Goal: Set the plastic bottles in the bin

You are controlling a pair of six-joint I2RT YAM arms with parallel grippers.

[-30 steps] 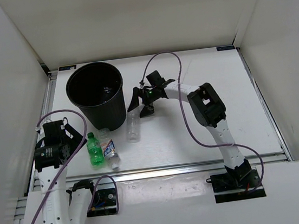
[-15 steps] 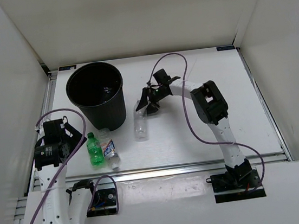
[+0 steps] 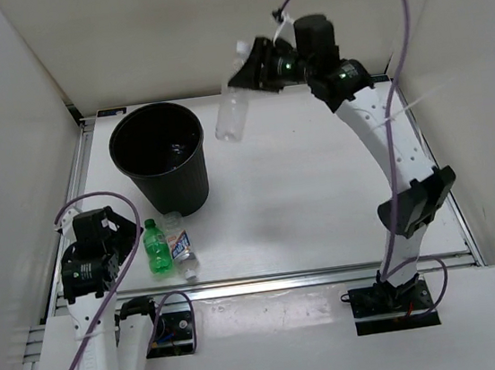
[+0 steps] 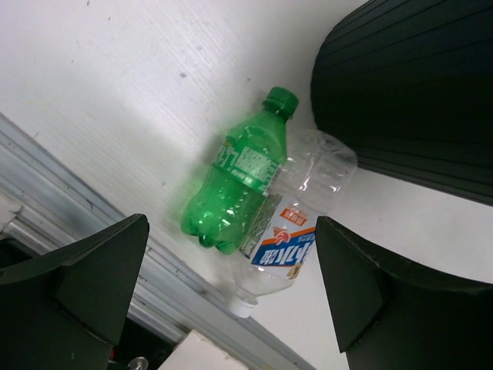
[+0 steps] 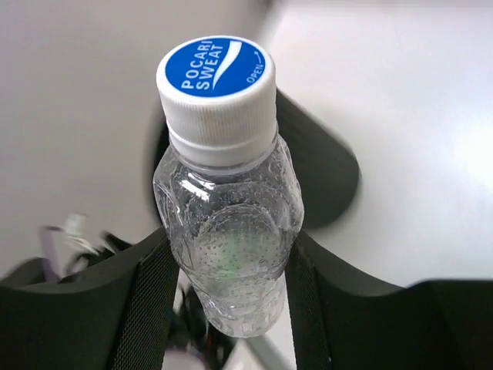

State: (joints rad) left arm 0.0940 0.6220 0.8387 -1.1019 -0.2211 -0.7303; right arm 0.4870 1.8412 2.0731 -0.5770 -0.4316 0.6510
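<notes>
Your right pincer (image 3: 244,70) is clenched on the neck end of the plain clear bottle (image 3: 232,115) and holds it in the air, cap up and body hanging down at a slant. From the right wrist you see both fingers pressed against the bottle's shoulders, under a blue and white cap (image 5: 216,73) that reads POCARI SWEAT. In the top view the bottle shows just right of the bin's (image 3: 178,189) rim, not over its mouth. A purple cable (image 3: 392,5) arcs high above that arm.

Your left pincer (image 4: 231,231) is released, its jaws spread wide and grasping nothing, and it hovers over the two bottles lying on the bench (image 3: 321,194). The green bottle (image 4: 235,185) and the bottle with the white-blue label (image 4: 289,239) lie side by side, touching, in front of the bin. The labelled one's clear end is right against the bin's ribbed wall, and its neck points toward the bench's metal edge rail (image 4: 92,193).

You can count three bottles: one held and two on the bench. There is one bin. Its inside is dark with faint glints, so you cannot tell what it holds.
</notes>
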